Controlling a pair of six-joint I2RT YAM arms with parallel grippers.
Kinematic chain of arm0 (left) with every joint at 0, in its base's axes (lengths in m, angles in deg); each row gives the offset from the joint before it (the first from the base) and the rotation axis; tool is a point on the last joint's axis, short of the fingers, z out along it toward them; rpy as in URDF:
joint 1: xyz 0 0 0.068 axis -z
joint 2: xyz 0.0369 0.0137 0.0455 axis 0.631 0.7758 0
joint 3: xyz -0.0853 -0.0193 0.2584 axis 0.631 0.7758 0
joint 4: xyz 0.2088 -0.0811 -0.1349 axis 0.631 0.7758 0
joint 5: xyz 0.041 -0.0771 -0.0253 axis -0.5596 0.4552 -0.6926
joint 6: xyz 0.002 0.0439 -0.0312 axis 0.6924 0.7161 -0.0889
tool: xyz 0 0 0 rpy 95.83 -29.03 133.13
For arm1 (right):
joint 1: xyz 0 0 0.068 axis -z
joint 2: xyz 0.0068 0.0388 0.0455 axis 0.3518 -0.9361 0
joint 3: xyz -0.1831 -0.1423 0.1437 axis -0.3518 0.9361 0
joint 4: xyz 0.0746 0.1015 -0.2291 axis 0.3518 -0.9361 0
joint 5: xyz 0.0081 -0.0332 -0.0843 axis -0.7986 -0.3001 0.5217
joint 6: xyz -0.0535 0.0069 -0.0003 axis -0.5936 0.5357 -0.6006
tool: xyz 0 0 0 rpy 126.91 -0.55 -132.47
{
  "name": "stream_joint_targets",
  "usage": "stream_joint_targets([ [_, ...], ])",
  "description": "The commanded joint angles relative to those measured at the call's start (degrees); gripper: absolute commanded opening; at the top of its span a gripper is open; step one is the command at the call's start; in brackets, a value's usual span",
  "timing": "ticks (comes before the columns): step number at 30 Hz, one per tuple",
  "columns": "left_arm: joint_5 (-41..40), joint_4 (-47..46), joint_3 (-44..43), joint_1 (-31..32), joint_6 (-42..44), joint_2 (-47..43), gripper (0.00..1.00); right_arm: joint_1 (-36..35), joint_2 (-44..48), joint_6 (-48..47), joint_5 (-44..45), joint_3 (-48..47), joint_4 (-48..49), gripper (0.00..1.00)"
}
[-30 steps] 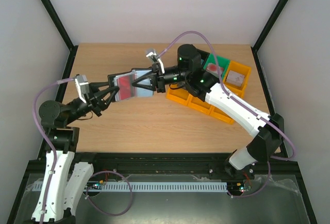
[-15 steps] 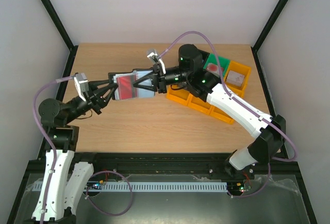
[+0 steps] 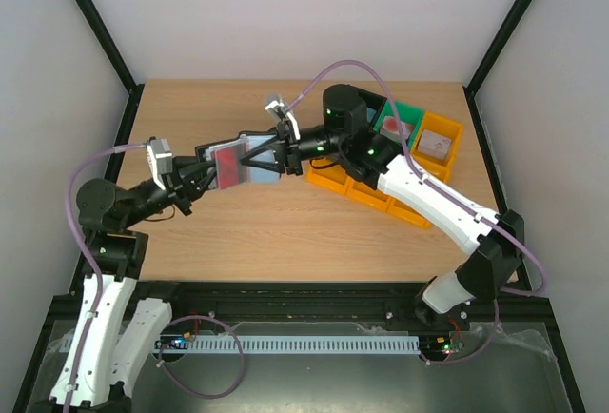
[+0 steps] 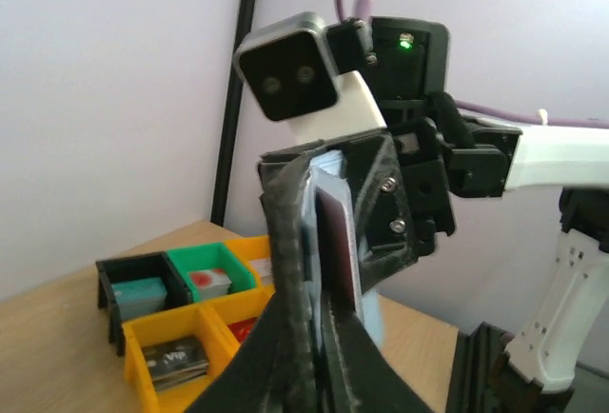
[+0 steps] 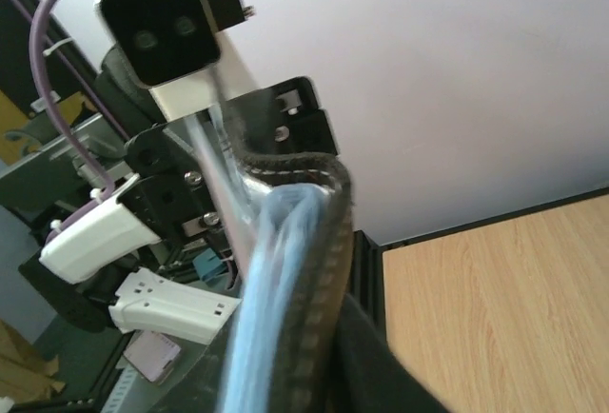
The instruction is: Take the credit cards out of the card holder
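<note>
Black card holder [image 3: 262, 170] aloft between grippers, right gripper [image 3: 255, 149] clamping it, left gripper [image 3: 211, 167] apparently pinching its left side

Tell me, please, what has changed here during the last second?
The left gripper moved a little toward the wallet and narrowed its fingers around the wallet's left side. The right gripper kept holding the wallet in about the same place; the bins stayed put.
</note>
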Motion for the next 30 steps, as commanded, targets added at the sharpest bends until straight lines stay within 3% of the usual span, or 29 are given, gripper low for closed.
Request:
stream_joint_targets([
  [1,0.25,0.44,0.45,0.76,1.27,0.67,0.02,-0.94,0.31,-2.02,1.31,-2.24,0.08,0.31],
  [4,-9.28,9.67,-2.54,0.76,10.04,0.66,0.02,1.24,1.77,-4.28,7.33,0.10,-2.61,0.63],
  [7,-23.35,19.38,-6.34,0.76,25.61,1.32,0.02,4.61,4.84,-4.60,16.54,4.59,-3.71,0.90],
  [11,-37.41,27.22,-10.19,0.99,40.36,3.60,0.02,6.28,6.55,-6.70,27.78,7.41,-7.76,0.98],
  [14,-39.18,30.91,-12.37,1.20,42.03,5.43,0.02,6.30,5.82,-5.80,26.68,7.59,-7.61,0.98],
  [16,-35.55,31.57,-13.00,1.16,39.15,5.49,0.02,6.30,5.05,-4.14,22.98,7.78,-5.89,0.96],
  [19,-22.49,29.65,-12.91,0.83,30.51,4.68,0.02,6.23,4.59,-1.17,17.03,8.03,-2.16,0.92],
  [25,1.77,12.47,-9.63,-1.51,8.63,4.13,0.02,5.96,7.27,-0.37,10.55,10.09,3.50,0.99],
  [30,7.66,6.20,-9.23,-1.52,4.88,3.73,0.02,6.13,9.01,-1.09,6.06,11.83,4.43,0.99],
])
